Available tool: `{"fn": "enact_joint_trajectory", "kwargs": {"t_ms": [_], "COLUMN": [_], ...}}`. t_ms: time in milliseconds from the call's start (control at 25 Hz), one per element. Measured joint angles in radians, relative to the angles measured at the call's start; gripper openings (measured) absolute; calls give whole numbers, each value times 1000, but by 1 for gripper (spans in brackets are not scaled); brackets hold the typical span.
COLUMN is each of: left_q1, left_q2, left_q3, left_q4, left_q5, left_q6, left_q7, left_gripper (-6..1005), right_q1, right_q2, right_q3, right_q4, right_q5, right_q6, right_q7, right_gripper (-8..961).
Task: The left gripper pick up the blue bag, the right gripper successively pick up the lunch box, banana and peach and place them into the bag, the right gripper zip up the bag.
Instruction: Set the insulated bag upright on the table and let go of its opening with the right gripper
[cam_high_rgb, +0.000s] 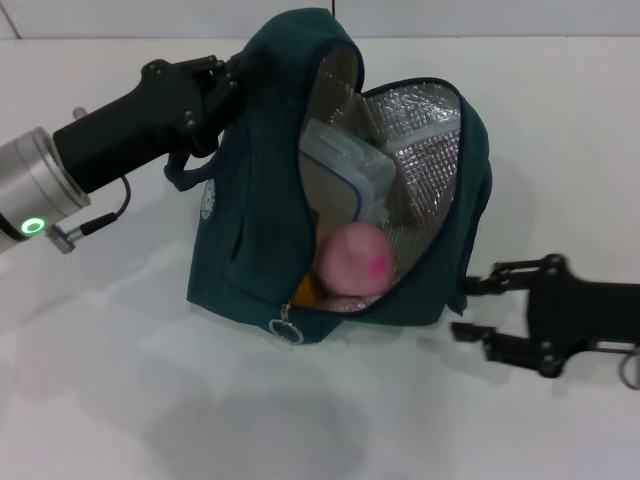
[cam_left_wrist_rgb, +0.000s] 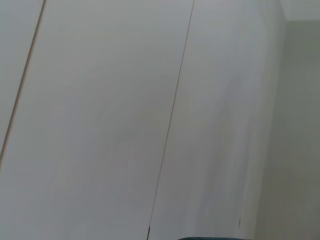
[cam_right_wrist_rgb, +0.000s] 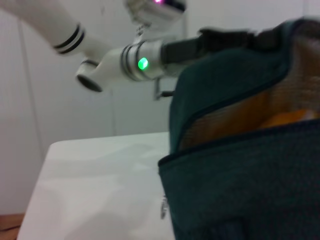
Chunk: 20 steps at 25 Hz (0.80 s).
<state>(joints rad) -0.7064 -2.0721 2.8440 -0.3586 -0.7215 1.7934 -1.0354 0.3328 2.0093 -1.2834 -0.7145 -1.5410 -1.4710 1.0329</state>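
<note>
While the left gripper (cam_high_rgb: 222, 85) stands clamped on the upper edge of the blue bag (cam_high_rgb: 250, 220), holding it upright on the white table (cam_high_rgb: 100, 380), the bag's mouth gapes to show its silver lining. Inside lie the lunch box (cam_high_rgb: 345, 165) toward the top, the peach (cam_high_rgb: 353, 259) below it, and a sliver of the banana (cam_high_rgb: 306, 291) beside the peach. Low at the bag's right, the right gripper (cam_high_rgb: 468, 307) moves with jaws closing, holding nothing.
</note>
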Motion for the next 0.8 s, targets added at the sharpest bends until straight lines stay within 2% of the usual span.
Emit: {"fn": "enact_joint_trajectory", "kwargs": {"t_ms": [200, 440, 640, 800], "left_q1": [-1, 1, 5, 17], "left_q2": [-4, -6, -9, -12], "left_q3": [0, 0, 0, 0], "left_q4": [1, 1, 1, 19], "left_q5": [1, 1, 1, 0], "left_q6": [0, 0, 0, -1], "left_q7": [0, 2, 9, 53], "left_gripper": [115, 117, 118, 119], "right_q1": [74, 65, 54, 56], "right_q2": [3, 4, 6, 6], "right_q3": [-28, -26, -13, 1], "right_q4": [54, 65, 152, 234], "right_q5": [-7, 16, 210, 362], "right_q6": [18, 27, -16, -72], "right_q7": [8, -83, -268, -373], "right_gripper": [438, 301, 89, 73]}}
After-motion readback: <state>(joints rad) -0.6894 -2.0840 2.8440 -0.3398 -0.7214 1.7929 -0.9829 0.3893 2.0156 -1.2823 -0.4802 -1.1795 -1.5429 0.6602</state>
